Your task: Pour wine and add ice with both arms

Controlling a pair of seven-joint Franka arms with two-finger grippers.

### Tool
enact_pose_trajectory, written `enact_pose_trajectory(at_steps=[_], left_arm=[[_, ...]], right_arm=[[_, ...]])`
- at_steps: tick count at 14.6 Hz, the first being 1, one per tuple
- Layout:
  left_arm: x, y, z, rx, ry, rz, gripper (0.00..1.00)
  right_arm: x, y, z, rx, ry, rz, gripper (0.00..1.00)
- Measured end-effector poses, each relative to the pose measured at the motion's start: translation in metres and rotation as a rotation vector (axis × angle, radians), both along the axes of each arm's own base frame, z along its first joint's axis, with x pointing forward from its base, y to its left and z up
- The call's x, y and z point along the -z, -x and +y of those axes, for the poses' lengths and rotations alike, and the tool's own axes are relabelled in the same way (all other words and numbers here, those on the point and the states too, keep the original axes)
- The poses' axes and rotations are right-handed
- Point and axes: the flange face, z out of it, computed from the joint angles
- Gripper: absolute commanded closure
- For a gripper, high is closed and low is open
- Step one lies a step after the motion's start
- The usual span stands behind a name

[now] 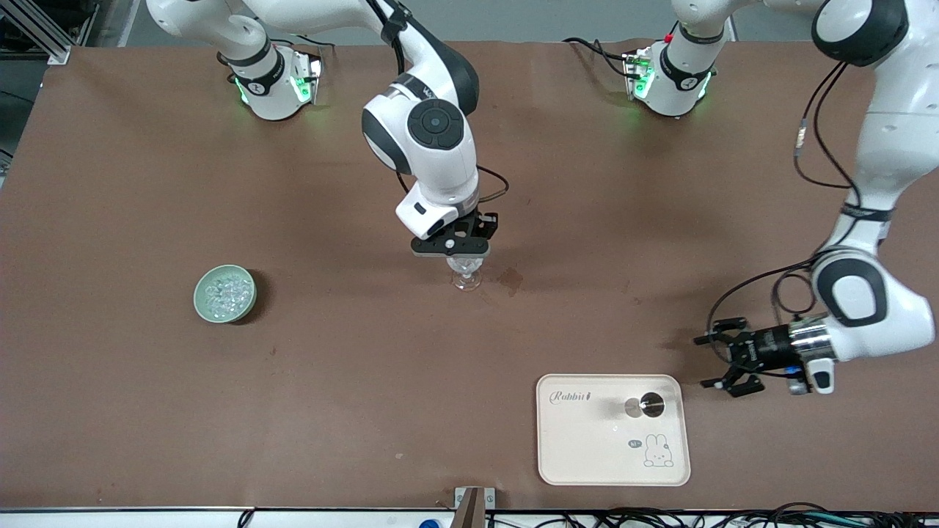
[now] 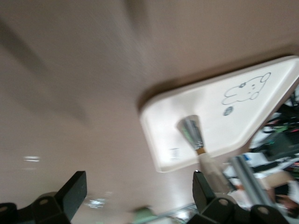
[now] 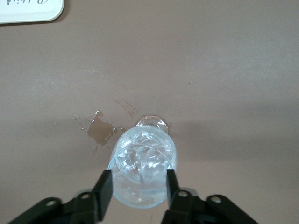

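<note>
Straddling the bowl of a stemmed glass [image 3: 141, 168] near the middle of the worktop [image 1: 147, 381], the right gripper [image 1: 456, 246] is sitting with its fingers [image 3: 103, 193] just beside the glass walls; whether they are pressing or apart, I cannot tell. Ice [image 3: 140, 158] is lying inside the glass, and more ice [image 1: 224, 292] is heaped in a green bowl [image 1: 202, 306] toward the right arm's end. A wet stain [image 1: 510, 279] is showing beside the glass. The left gripper [image 1: 722, 359] is hovering wide, holding nothing, beside the rabbit tray [image 1: 579, 455], where a jigger [image 1: 645, 405] is standing.
</note>
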Motion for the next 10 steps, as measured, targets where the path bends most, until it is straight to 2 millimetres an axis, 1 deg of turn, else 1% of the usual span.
enact_pose_trajectory(at_steps=[1, 2, 4, 6, 8, 9, 10], left_arm=[[-0.019, 0.002, 0.004, 0.048, -0.042, -0.010, 0.00], [-0.039, 0.003, 0.004, 0.097, -0.092, -0.025, 0.00], [-0.084, 0.007, -0.006, 0.205, -0.223, -0.063, 0.00], [-0.119, 0.012, -0.016, 0.308, -0.360, -0.089, 0.00], [-0.150, 0.018, -0.032, 0.420, -0.495, -0.111, 0.00], [-0.164, 0.022, -0.043, 0.475, -0.551, -0.120, 0.00], [-0.178, 0.026, -0.057, 0.535, -0.606, -0.129, 0.00]], right_arm=[[-0.001, 0.000, 0.000, 0.000, -0.001, -0.001, 0.11], [-0.003, 0.000, 0.001, 0.000, -0.002, -0.002, 0.11], [-0.006, -0.001, 0.001, -0.001, -0.003, -0.003, 0.11], [-0.009, -0.001, 0.001, 0.000, 0.000, 0.000, 0.07], [-0.017, -0.005, -0.001, 0.007, -0.004, -0.010, 0.05], [-0.026, -0.011, -0.008, 0.021, -0.008, -0.020, 0.01], [-0.039, -0.020, -0.021, 0.043, -0.005, -0.024, 0.00]])
